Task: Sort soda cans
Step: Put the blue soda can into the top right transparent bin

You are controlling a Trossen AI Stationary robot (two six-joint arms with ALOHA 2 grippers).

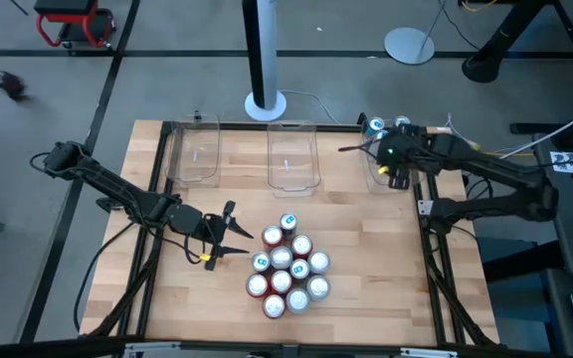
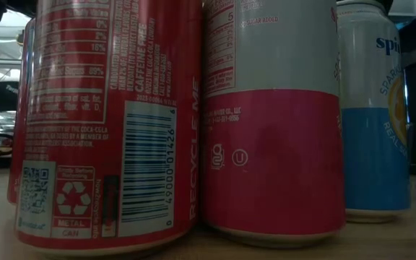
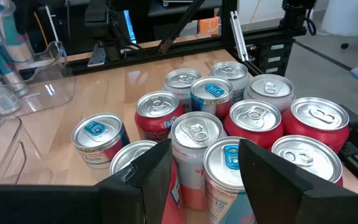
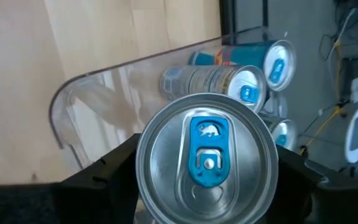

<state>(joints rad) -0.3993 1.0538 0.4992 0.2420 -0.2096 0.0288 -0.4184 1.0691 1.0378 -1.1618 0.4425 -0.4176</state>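
Several soda cans (image 1: 286, 267) stand upright in a tight cluster near the middle of the table, with red, silver-and-red and teal bodies; they fill the low view (image 2: 273, 115). My left gripper (image 1: 229, 237) (image 3: 207, 165) is open, just left of the cluster and pointing at it. My right gripper (image 1: 398, 171) (image 4: 207, 168) is over the right-hand clear bin (image 1: 384, 169), shut on a can with a silver top and blue tab (image 4: 207, 155). Other teal cans (image 4: 229, 84) stand upright in that bin. My right gripper pinches the blue-tabbed can between its two fingers (image 4: 114, 171), one on each side of the body just under the top rim (image 4: 146, 163). The can is lifted clear above the right bin. The can's own top hides the contact on its wall.
Three clear plastic bins stand in a row along the far side of the table: left (image 1: 194, 149), middle (image 1: 293, 154) and right. The left and middle bins show no cans. A black frame (image 1: 157, 229) edges the table, and bare wood lies between the bins and the cluster.
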